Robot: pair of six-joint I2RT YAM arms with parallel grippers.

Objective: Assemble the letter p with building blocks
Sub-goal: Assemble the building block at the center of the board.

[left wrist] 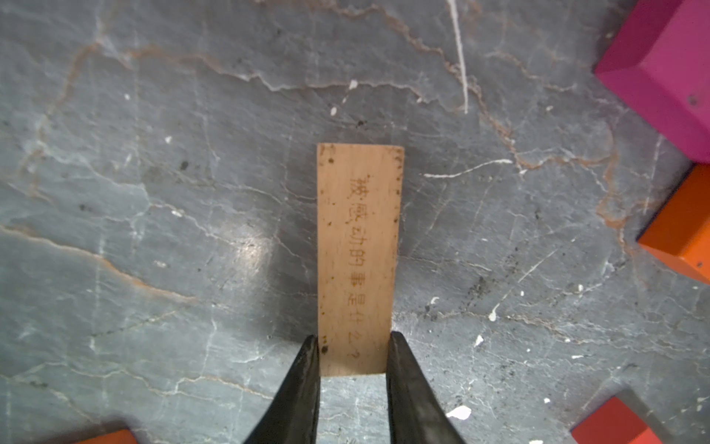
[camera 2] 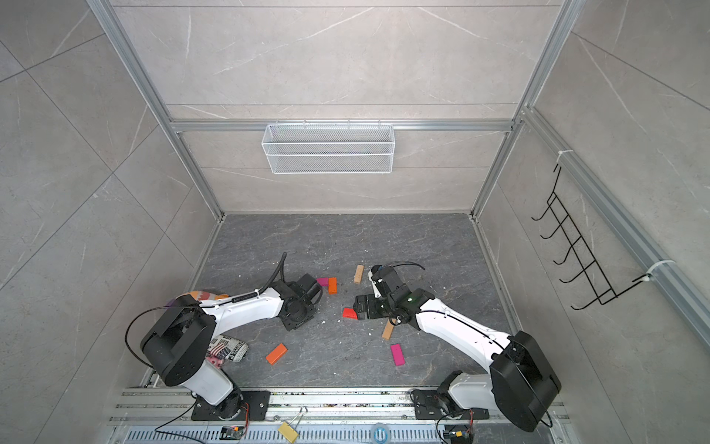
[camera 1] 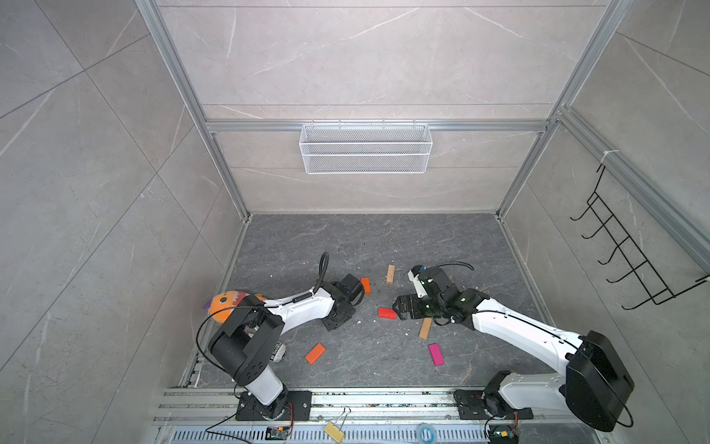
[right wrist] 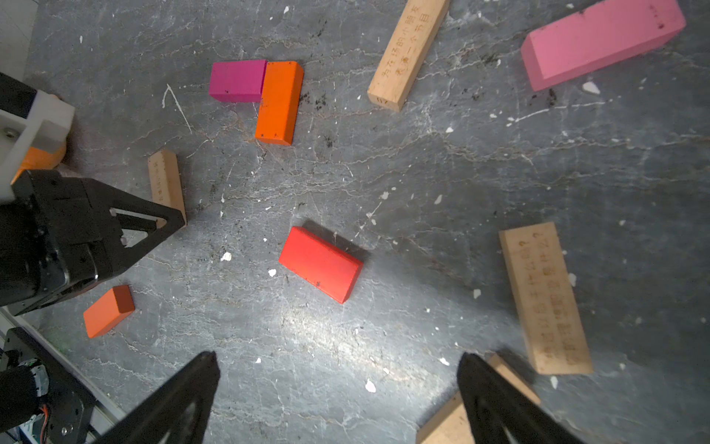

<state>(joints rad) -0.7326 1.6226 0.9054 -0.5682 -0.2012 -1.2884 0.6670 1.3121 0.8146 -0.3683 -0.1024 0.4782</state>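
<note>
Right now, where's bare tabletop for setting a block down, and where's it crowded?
Bare: the far tabletop between the back wall and the farthest tan block; the near strip between the front orange block and front magenta block. Crowded: mid-table, around the red block between left gripper and right gripper.

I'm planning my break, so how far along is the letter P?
Barely started. Looks done: only a magenta block and an orange block butted into a corner. In hand: the left gripper pinches one end of a tan block; the right gripper hangs open near the red block. Left: the stem and the rest of the loop; the pink block and a loose orange block lie scattered.
</note>
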